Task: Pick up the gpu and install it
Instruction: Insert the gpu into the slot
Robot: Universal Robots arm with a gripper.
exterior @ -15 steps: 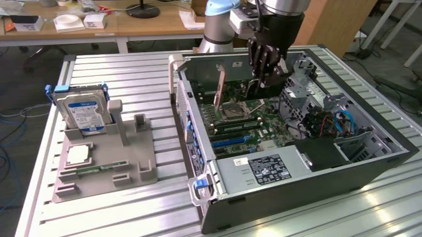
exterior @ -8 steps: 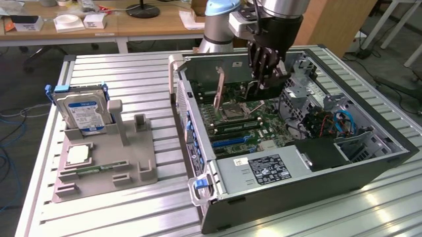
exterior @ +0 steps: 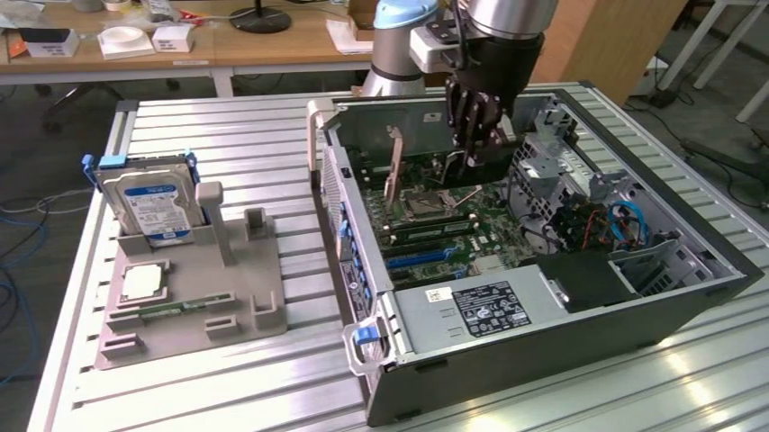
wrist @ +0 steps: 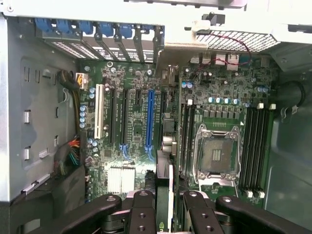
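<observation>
My tool (exterior: 481, 155) hangs inside the open computer case (exterior: 673, 310), fingers (wrist: 146, 214) pinching the gpu (wrist: 164, 195) edge-on above the motherboard (wrist: 219, 97), near the blue slot (wrist: 150, 119). The hard drive (exterior: 150, 205) stands in the grey holder (exterior: 229, 310) on the bench (exterior: 240, 135).
</observation>
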